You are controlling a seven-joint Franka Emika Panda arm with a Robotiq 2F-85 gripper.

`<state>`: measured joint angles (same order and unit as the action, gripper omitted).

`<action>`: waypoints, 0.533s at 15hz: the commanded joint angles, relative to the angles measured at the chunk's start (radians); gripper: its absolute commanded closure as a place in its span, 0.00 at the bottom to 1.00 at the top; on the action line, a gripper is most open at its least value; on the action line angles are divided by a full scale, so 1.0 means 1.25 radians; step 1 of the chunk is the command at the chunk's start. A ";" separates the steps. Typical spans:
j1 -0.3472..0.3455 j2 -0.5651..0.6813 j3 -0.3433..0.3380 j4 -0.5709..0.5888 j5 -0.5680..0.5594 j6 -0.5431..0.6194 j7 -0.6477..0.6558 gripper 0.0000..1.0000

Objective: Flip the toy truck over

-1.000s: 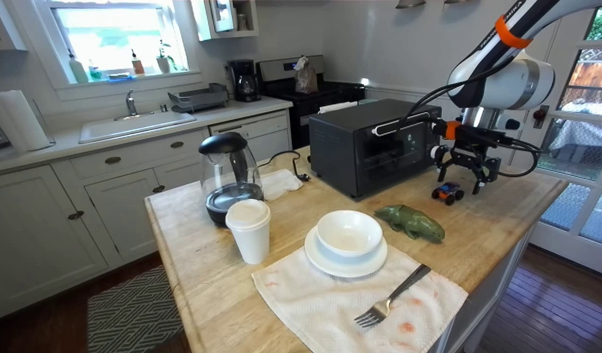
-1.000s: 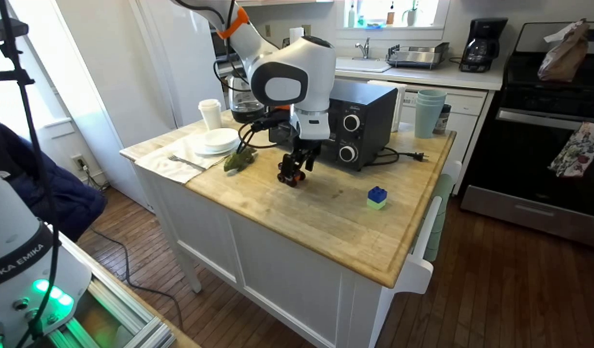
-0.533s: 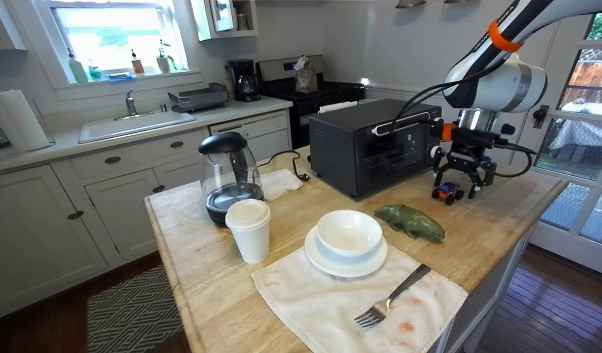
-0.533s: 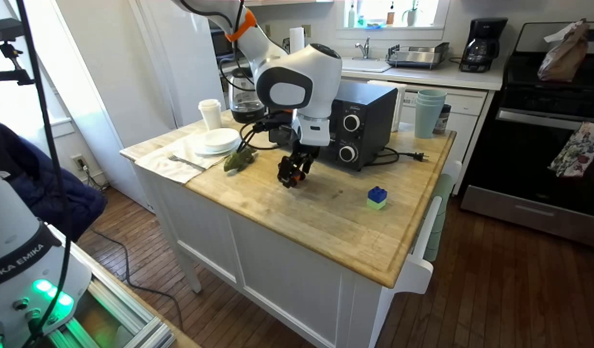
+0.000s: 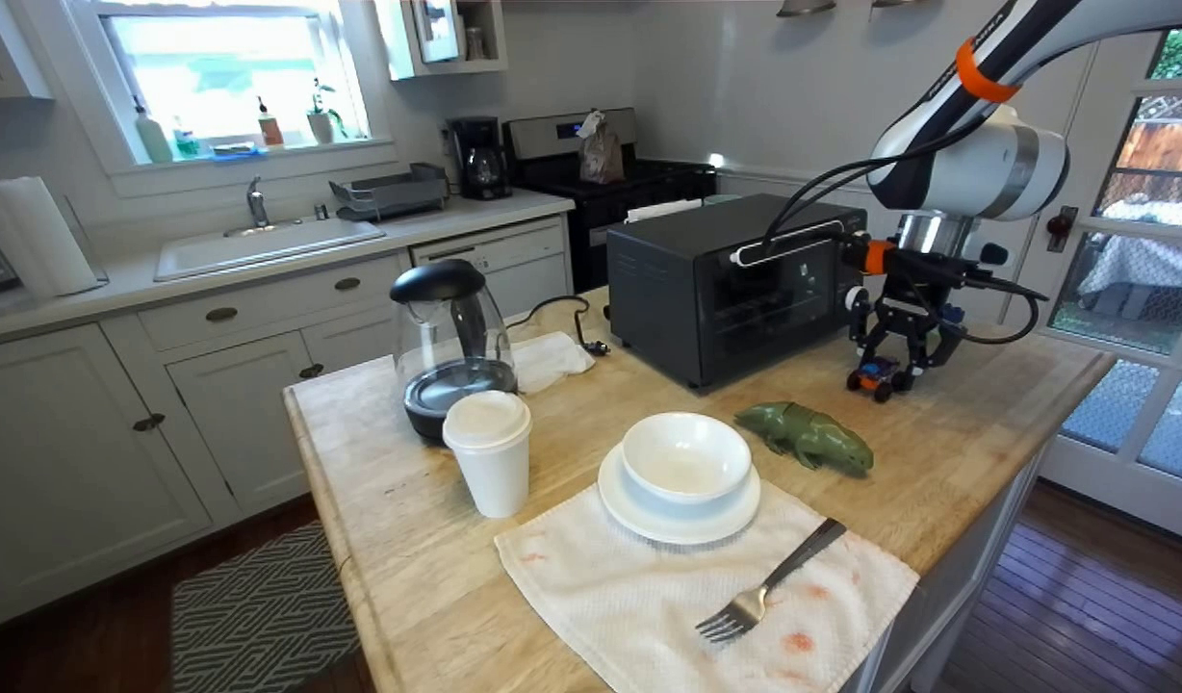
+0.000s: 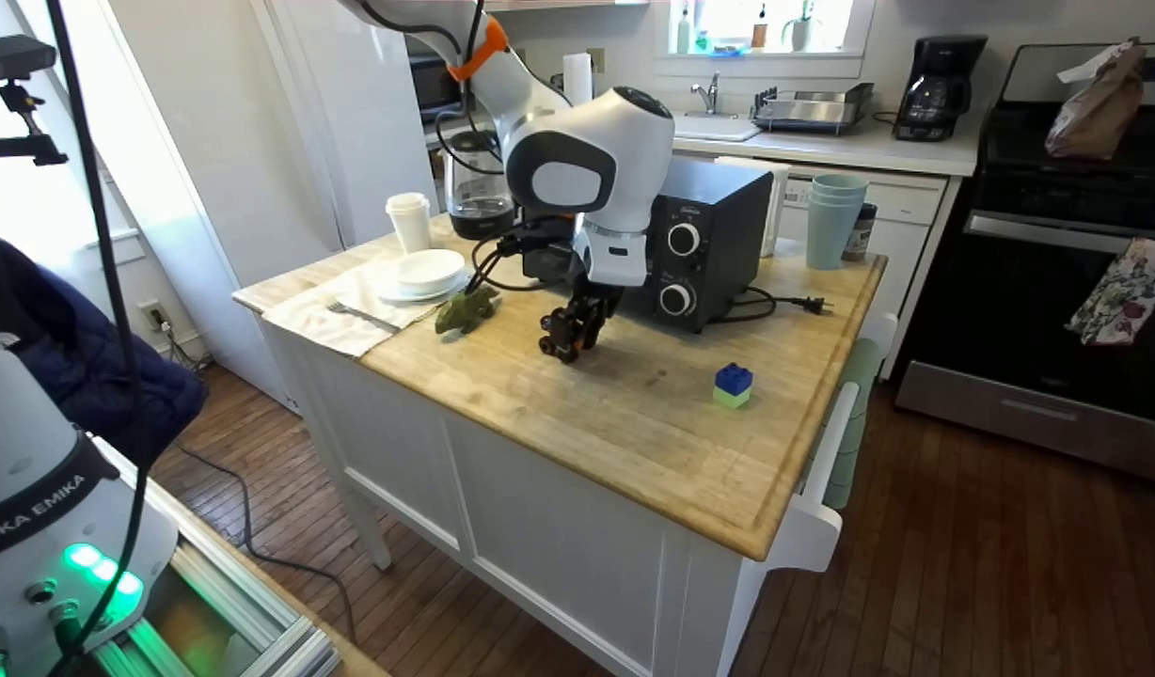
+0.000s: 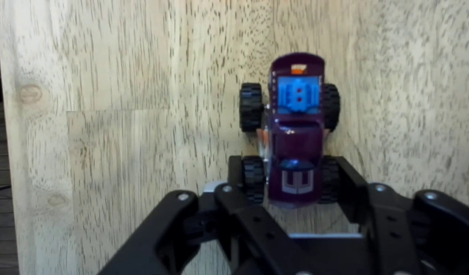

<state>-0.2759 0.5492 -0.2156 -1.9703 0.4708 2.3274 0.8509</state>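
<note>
The toy truck (image 7: pixel 295 145), purple with a blue bed, orange bits and chunky black wheels, stands upright on the wooden tabletop. My gripper (image 7: pixel 291 181) is shut on it in the wrist view, with one finger pad (image 7: pixel 235 172) against a wheel at the hood end and the opposite finger (image 7: pixel 351 187) against the wheel across from it. An exterior view shows the truck (image 5: pixel 877 373) in front of the black toaster oven, held low between the fingers. From the opposite side, the gripper (image 6: pixel 577 329) hides most of the truck, leaving dark wheels (image 6: pixel 547 346) visible.
The toaster oven (image 5: pixel 735 289) stands close beside the arm. A green animal figure (image 5: pixel 808 438), a white bowl (image 5: pixel 685 457) on a plate, and a fork (image 5: pixel 774 582) on a cloth lie nearby. A blue and green block (image 6: pixel 733 384) sits farther along the tabletop (image 6: pixel 634 423).
The gripper has come down slightly and shifted over the truck, and its fingers have closed from wide apart onto the wheels. The truck has barely moved.
</note>
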 commanded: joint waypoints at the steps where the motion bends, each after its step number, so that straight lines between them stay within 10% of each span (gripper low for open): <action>1: 0.004 -0.011 0.000 0.003 0.002 -0.010 -0.005 0.66; 8: 0.067 -0.062 -0.037 -0.037 -0.089 0.024 0.036 0.66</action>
<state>-0.2320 0.5212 -0.2344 -1.9749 0.4205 2.3306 0.8588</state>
